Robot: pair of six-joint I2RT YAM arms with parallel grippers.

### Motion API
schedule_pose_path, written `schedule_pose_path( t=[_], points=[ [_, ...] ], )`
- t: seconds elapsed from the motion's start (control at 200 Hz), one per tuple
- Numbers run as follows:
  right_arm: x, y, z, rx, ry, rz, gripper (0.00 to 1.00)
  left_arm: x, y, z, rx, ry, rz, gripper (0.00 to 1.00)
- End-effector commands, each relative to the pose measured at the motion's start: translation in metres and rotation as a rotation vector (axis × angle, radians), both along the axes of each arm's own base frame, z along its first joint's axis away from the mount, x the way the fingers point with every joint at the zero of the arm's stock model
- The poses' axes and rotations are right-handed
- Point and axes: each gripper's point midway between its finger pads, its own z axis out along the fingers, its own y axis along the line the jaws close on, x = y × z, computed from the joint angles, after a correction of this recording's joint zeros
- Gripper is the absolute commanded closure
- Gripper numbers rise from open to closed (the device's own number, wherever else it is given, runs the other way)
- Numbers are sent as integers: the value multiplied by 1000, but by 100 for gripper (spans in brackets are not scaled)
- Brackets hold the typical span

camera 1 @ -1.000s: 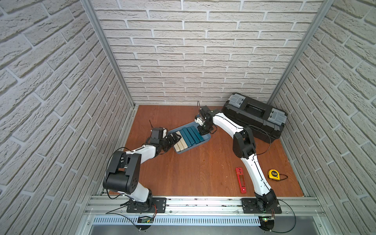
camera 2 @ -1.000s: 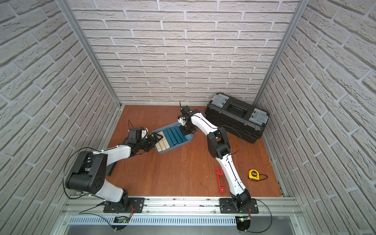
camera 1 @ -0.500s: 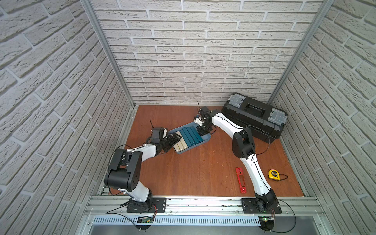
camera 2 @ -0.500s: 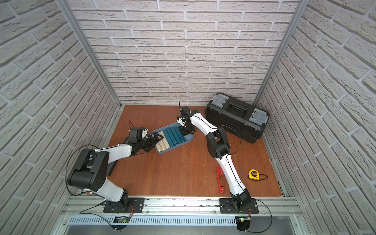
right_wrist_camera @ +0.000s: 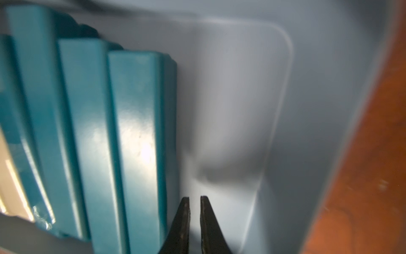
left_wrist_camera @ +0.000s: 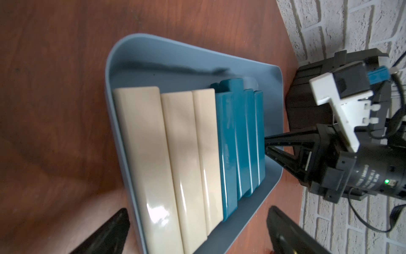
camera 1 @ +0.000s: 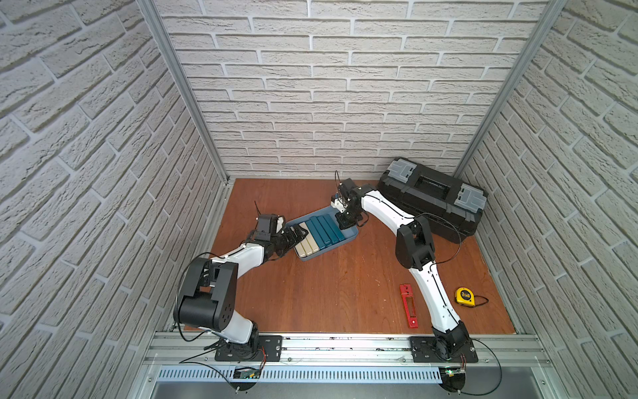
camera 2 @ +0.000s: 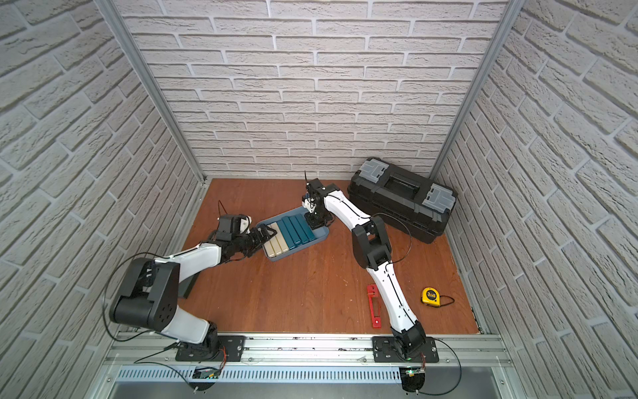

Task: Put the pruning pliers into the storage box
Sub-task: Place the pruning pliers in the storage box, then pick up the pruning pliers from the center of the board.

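Pruning pliers (camera 1: 408, 306) near front edge; storage box (camera 1: 350, 235) bare beside teal bars (camera 1: 324, 231).

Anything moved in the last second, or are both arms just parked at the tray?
Nothing visibly changed. The left gripper stays open by the storage box, the right gripper stays nearly shut inside it beside the teal bars, holding nothing, and the pruning pliers still lie on the table.

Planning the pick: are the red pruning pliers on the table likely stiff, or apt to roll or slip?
The pruning pliers look flat and slim: probably rigid, unlikely to roll. Lying flush on the wooden table, they may slide when nudged and offer little edge.
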Motion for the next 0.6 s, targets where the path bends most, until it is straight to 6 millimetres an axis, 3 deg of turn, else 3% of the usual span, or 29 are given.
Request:
schedule_pose_path(
  t=[0.0,0.135,0.29,0.32,0.43,0.595],
  points=[
    [-1,-8,63,17,-106,-6,86,-4,4,13,43,-42,-14,2],
    [-17,-22,84,-8,-124,-29,86,-15,10,24,59,-70,-5,2],
    [-57,-54,87,-55,-134,-92,80,-27,13,36,72,-113,-13,2],
    [-67,-60,96,-51,-155,-111,77,-30,13,38,70,-120,-17,2],
    [-102,-81,87,-58,-135,-186,70,-37,10,46,51,-143,-40,2],
    [-152,-115,75,-93,-128,-312,68,-44,2,51,27,-156,-79,2]
  ],
)
